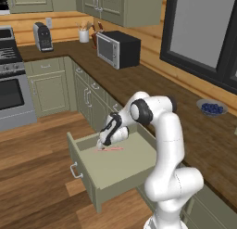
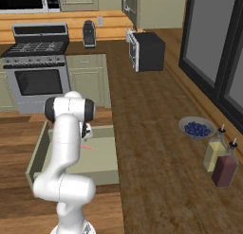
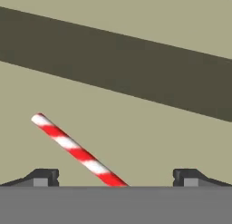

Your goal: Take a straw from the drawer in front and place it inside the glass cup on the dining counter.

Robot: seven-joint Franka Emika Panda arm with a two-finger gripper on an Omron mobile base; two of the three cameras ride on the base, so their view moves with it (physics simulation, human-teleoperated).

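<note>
The sage-green drawer (image 1: pixel 127 170) stands pulled out below the worktop, its silver handle (image 1: pixel 73 170) on the front panel. On its pale floor lies the straw (image 1: pixel 110 149), which the hand view shows as a red-and-white striped stick (image 3: pixel 74 148). My gripper (image 1: pixel 101 144) reaches down into the drawer, right over one end of the straw. In the hand view the gripper (image 3: pixel 115 178) is open, with its two dark tips set wide and the straw running at a slant between them. The right base view shows the drawer (image 2: pixel 102 159) and the straw (image 2: pixel 87 147) beside my arm. The glass cup and the dining counter are out of view.
A dark wood worktop (image 1: pixel 185 112) runs along the right, with a microwave (image 1: pixel 118 48), a bowl of blueberries (image 2: pixel 197 128) and two bottles (image 2: pixel 219 159) on it. A stove (image 1: pixel 11 84) and a coffee maker (image 1: pixel 43 36) stand at the back. Wood floor lies left of the drawer.
</note>
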